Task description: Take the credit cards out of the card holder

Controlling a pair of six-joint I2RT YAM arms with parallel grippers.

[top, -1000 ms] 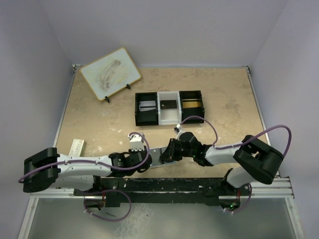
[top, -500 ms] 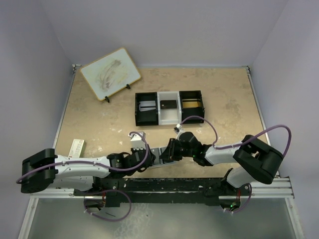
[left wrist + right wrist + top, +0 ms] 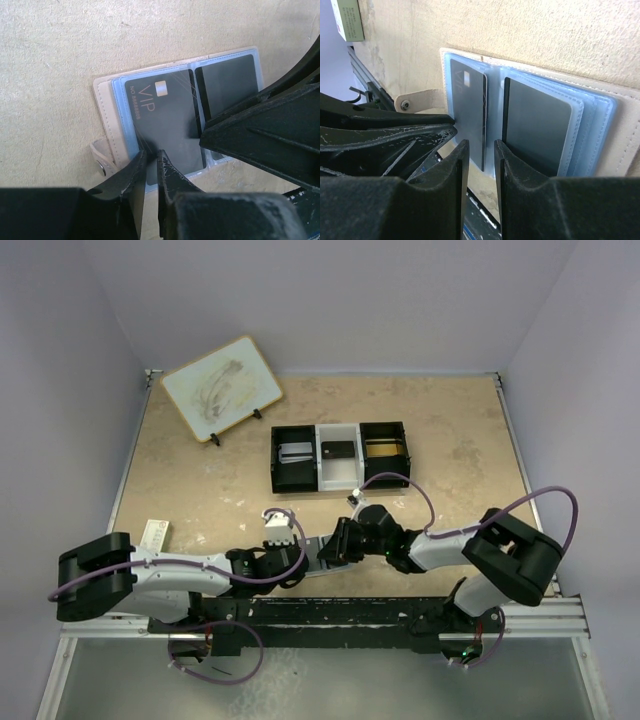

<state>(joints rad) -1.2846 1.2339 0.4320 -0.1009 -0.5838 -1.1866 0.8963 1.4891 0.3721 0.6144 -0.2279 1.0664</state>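
1. Left hand: over the last second its arm has crept a little toward the card holder. The fingers have drawn nearly together, with only a slit between them. Their tips sit at the near edge of the VIP card. You cannot tell whether they actually nip it.
2. Right hand: it has barely moved. Its fingers stand slightly apart, astride the VIP card's edge beside the holder's fold. The gap looks wider than the card, so nothing is clamped.
3. Card holder: it lies open and flat on the tabletop at the near edge, between the two hands, where it lay a second ago. Both sleeves are occupied: the VIP card on one page, the second card on the other.
4. Reading: the approach looks finished and the pinch is only beginning. No card has yet left its sleeve.
5. Box: beside the left arm, unmoved.
6. Tray: farther back, with one flat item in each compartment, unchanged.
7. Whiteboard: propped at the far left corner.
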